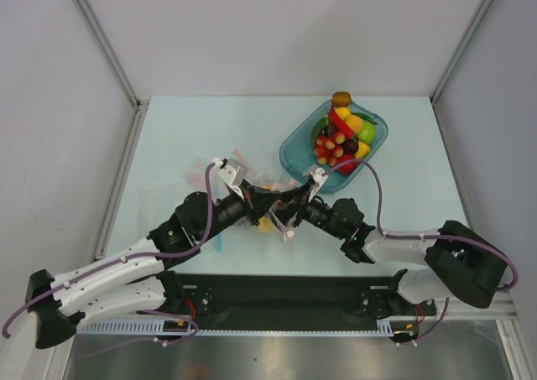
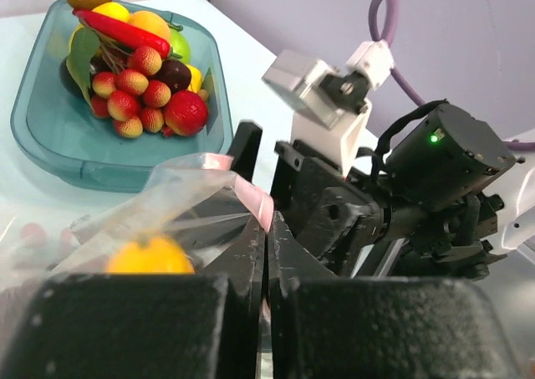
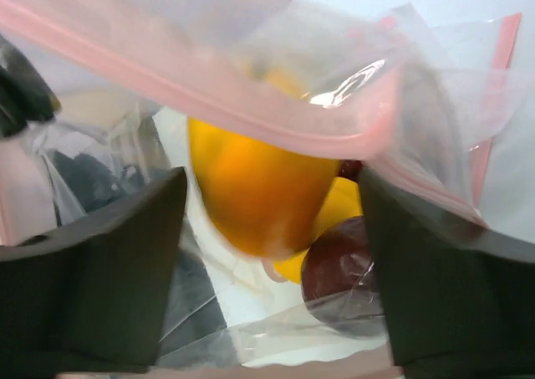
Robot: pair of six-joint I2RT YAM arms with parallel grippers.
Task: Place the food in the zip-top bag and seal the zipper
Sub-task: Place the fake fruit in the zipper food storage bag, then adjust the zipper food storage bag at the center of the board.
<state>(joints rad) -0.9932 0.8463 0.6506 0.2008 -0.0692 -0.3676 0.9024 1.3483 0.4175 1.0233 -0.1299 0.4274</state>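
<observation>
From above, we saw both arms meeting over the pale bench [image 1: 403, 195], the left pincer [image 1: 252, 197] and the right pincer [image 1: 295, 205] crowded around the crumpled zip-top bag [image 1: 200, 166], with the teal dish [image 1: 289, 155] just beyond them and most of the toy food [image 1: 340, 137] heaped in it. In the left wrist view, the left pincer [image 2: 266, 228] was pressed together on the pink zipper [image 2: 251, 199] at the bag's mouth, holding that edge up; a yellow fruit [image 2: 150, 256] showed through the plastic, and the dish [image 2: 50, 145] sat behind with its strawberries, a red chilli and a dark round fruit. In the right wrist view, the right pincer [image 3: 272, 186] had its jaws apart with a yellow bell pepper [image 3: 259, 195] in the gap, below the zipper strip; a dark red fruit [image 3: 343, 270] lay beside it inside the bag. We judged the task early: a few pieces were bagged, the heap in the dish was left to move, and the zipper was not yet sealed.
</observation>
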